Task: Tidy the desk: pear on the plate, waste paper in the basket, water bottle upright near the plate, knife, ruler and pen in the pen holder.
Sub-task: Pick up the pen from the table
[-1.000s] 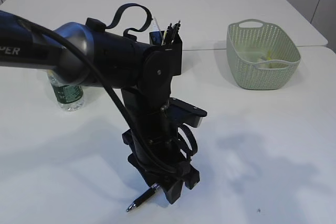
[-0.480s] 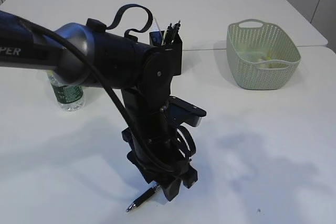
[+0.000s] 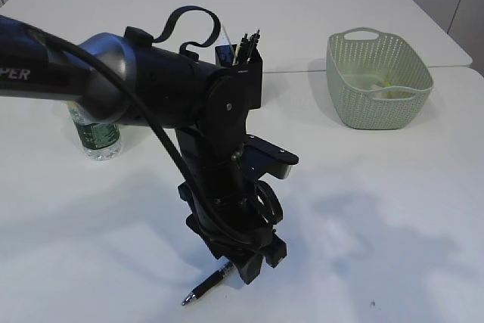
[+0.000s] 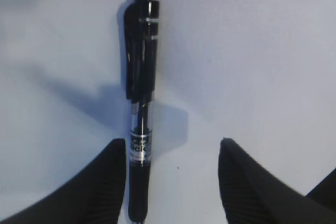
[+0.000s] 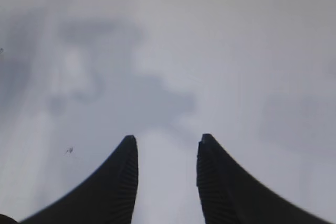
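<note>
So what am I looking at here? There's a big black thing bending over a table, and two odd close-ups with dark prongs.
The big black thing is a robot arm. The wide picture is from a camera standing in front of the table. Its left gripper, a two-fingered claw, hangs just over a black pen lying on the white table. Further back are a water bottle, a black pen holder with pens in it, and a green basket.

The close-ups come from cameras on each arm's wrist, and the dark prongs are fingers. One shows the pen between open fingers, not gripped. The other shows the right gripper, open over bare table, holding nothing.
</note>
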